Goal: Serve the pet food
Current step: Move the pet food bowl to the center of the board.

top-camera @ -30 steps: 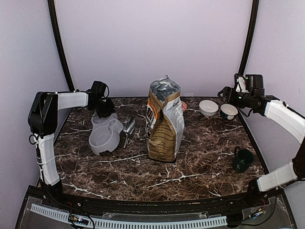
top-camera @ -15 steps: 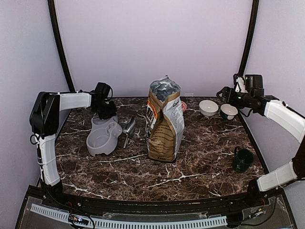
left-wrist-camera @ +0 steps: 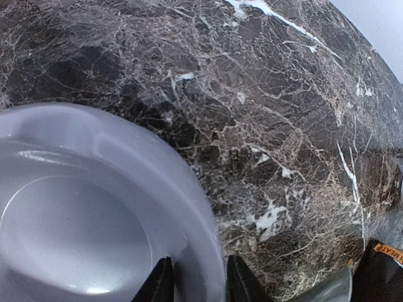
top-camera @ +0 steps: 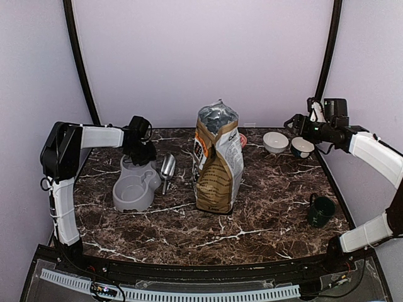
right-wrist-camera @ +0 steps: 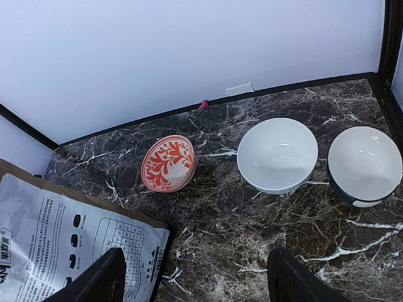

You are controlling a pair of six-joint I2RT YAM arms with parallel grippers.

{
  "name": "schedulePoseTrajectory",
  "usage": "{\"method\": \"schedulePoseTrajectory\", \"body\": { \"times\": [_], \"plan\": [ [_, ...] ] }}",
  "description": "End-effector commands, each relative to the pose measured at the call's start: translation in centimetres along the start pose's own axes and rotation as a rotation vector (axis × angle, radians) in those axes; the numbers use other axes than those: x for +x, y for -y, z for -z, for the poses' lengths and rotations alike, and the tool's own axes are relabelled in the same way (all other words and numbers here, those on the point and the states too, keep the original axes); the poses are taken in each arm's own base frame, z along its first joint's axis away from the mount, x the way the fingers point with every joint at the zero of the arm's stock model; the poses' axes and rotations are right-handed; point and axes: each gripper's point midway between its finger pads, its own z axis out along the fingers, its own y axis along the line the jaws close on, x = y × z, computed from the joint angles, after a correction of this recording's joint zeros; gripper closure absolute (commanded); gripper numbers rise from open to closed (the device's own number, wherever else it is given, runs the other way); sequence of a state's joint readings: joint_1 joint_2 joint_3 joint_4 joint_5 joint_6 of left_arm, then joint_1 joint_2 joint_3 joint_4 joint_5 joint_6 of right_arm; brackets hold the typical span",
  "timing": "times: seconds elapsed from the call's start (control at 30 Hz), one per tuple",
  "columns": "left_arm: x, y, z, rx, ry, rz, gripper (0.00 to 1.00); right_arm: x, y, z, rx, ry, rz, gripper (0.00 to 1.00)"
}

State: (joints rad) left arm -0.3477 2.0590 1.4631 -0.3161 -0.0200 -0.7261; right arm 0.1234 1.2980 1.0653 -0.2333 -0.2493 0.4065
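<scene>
No pet food shows in any view; the tall brown-and-orange bag (top-camera: 217, 163) stands mid-table with its top open. To its left lies the grey double bowl (top-camera: 133, 185), both hollows bare. My left gripper (top-camera: 140, 154) is at the bowl's far end. In the left wrist view the left gripper (left-wrist-camera: 198, 277) straddles the bowl's rim (left-wrist-camera: 201, 233), one finger inside and one outside, with thin gaps on both sides. My right gripper (top-camera: 296, 123) hovers open at the back right. Nothing lies between the fingers of the right gripper (right-wrist-camera: 198, 267).
A metal scoop (top-camera: 167, 167) lies between the grey bowl and the bag. A white bowl (right-wrist-camera: 277, 154), a dark-sided bowl (right-wrist-camera: 365, 163) and a red patterned bowl (right-wrist-camera: 167, 162) stand at the back right. A dark green mug (top-camera: 321, 211) sits near the right edge.
The left gripper moved lower, and the grey bowl swung and slid toward the front. Its jaws have parted a little off the rim. The right arm stayed still.
</scene>
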Motion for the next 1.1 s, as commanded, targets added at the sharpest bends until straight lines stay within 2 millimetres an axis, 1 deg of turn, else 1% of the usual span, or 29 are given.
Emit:
{"method": "schedulePoseTrajectory", "body": {
  "times": [0.0, 0.17, 0.23, 0.3, 0.4, 0.5, 0.6, 0.67, 0.73, 0.83, 0.87, 0.9, 1.0, 1.03, 1.07],
  "plan": [
    [-0.9, 1.5, 2.3, 0.059, 0.045, 0.011, 0.67, -1.3, -1.2, 1.3, -0.048, 0.044, -0.013, 0.23],
    [-1.7, 2.2, 4.2, 0.103, 0.087, -0.001, 0.55, -1.1, -1.7, 2.0, -0.063, 0.035, -0.034, 0.23],
    [-1.9, 2.6, 5.1, 0.131, 0.110, -0.021, 0.48, -1.0, -1.7, 2.3, -0.059, 0.036, -0.036, 0.23],
    [-2.1, 2.8, 6.1, 0.156, 0.133, -0.043, 0.42, -0.8, -1.6, 2.7, -0.052, 0.041, -0.040, 0.23],
    [-2.3, 3.1, 7.7, 0.176, 0.154, -0.089, 0.40, -0.3, -1.3, 3.0, -0.041, 0.037, -0.051, 0.22],
    [-2.7, 4.4, 9.9, 0.214, 0.189, -0.162, 0.40, 0.2, -1.3, 3.0, -0.049, 0.032, -0.065, 0.21],
    [-2.9, 6.7, 12.8, 0.284, 0.246, -0.271, 0.40, 0.4, -1.3, 2.9, -0.051, 0.019, -0.072, 0.18],
    [-2.9, 8.2, 14.8, 0.319, 0.281, -0.338, 0.39, 0.3, -1.3, 3.0, -0.048, 0.022, -0.073, 0.14],
    [-2.7, 10.3, 17.5, 0.381, 0.314, -0.411, 0.39, -0.1, -1.6, 3.3, -0.053, 0.029, -0.070, 0.07],
    [-1.8, 13.6, 21.6, 0.486, 0.351, -0.531, 0.37, -0.5, -1.8, 3.7, -0.054, 0.037, -0.070, 0.03],
    [-1.3, 14.8, 22.9, 0.514, 0.363, -0.589, 0.36, -0.5, -1.8, 3.7, -0.053, 0.039, -0.071, 0.02],
    [-0.4, 16.1, 24.1, 0.542, 0.365, -0.644, 0.34, -0.5, -1.8, 3.8, -0.052, 0.040, -0.075, 0.01],
    [1.6, 19.4, 27.2, 0.624, 0.360, -0.782, 0.31, -0.3, -1.8, 3.6, -0.054, 0.035, -0.090, 0.01],
    [3.2, 20.9, 28.2, 0.667, 0.347, -0.835, 0.30, -0.2, -1.8, 3.5, -0.056, 0.031, -0.096, 0.01],
    [4.1, 22.0, 29.1, 0.700, 0.342, -0.879, 0.29, -0.1, -1.8, 3.4, -0.059, 0.026, -0.104, 0.01]
  ]
}}
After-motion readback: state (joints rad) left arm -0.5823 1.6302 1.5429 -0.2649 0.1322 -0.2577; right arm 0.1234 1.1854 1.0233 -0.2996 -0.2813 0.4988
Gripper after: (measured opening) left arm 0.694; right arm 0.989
